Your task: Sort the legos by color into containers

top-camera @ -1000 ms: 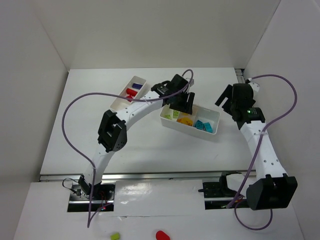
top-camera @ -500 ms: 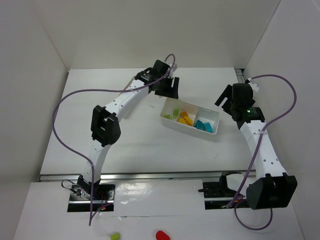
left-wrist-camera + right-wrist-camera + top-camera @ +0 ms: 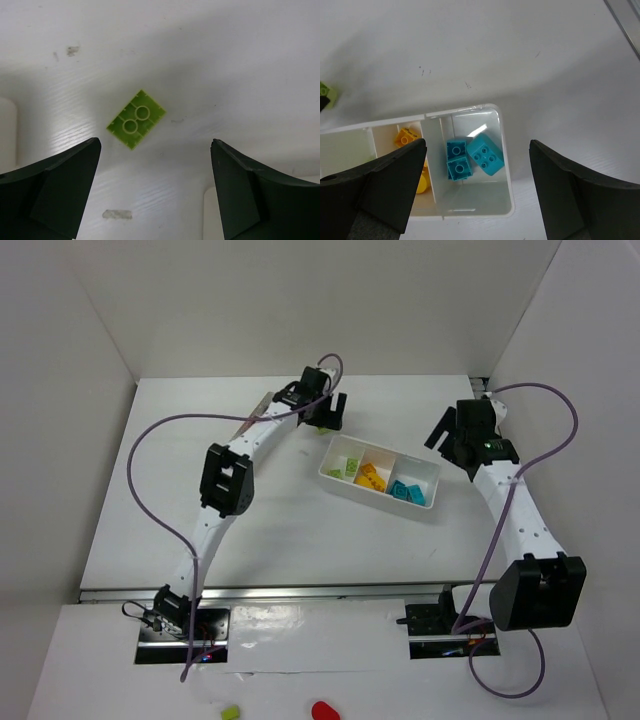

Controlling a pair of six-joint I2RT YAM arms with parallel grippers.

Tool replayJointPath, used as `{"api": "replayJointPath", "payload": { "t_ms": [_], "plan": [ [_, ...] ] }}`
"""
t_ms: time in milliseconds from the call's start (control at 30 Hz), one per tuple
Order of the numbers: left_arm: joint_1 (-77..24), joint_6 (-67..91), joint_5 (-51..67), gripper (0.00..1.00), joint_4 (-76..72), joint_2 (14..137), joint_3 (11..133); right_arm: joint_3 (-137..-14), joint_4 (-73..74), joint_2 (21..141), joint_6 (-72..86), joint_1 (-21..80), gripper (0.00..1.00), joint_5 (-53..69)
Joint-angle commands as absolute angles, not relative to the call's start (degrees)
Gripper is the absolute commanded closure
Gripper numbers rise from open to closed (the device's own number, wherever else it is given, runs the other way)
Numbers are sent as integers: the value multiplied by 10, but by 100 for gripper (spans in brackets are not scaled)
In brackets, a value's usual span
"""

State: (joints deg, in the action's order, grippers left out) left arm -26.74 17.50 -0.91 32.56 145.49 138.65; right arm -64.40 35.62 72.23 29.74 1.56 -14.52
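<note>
On the ledge below the arm bases sat one lime blob (image 3: pixel 231 711) and one red blob (image 3: pixel 323 709). The red one was close to the frame edge, and both were too small to identify.

Mid-table, one tray (image 3: pixel 432 472) was in clear sight, with three compartments, lying at a slant. The right gripper (image 3: pixel 477 145) hung above its right end with fingers spread wide and nothing between them.

- **End compartment:** cyan bricks (image 3: pixel 485 155), one pale block touching a darker piece beside it. Could not tell whether the darker piece was one long brick or two short ones end to end.
- **Middle compartment:** orange bricks (image 3: pixel 408 137), two seen, the lower one part-hidden behind a gripper finger.
- **Third compartment:** mostly blocked by that finger in the wrist view. From overhead it held lime pieces (image 3: pixel 347 467), seemingly two, blurred.

Farthest out, the left gripper (image 3: pixel 155 145) was past the tray's far left corner, fingers spread wide, empty. One lime brick (image 3: pixel 136 119) lay on the table (image 3: pixel 225 60) beneath it, outside the tray. It sat in the gap between the fingers, touching neither, turned diagonally with its hollow underside up and two round tubes showing. From overhead the gripper covered nearly all of the brick. The right wrist view caught only a green sliver of it at the left frame edge.
</note>
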Motion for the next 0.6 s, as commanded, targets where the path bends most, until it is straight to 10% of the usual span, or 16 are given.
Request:
{"api": "replayJointPath", "payload": {
  "t_ms": [0, 567],
  "plan": [
    [-277, 113, -41, 0, 245, 1467, 1391, -689, 344, 729, 294, 23, 9, -161],
    [-282, 66, -66, 0, 221, 1518, 1403, -705, 338, 781, 305, 59, 9, -166]
  ]
}}
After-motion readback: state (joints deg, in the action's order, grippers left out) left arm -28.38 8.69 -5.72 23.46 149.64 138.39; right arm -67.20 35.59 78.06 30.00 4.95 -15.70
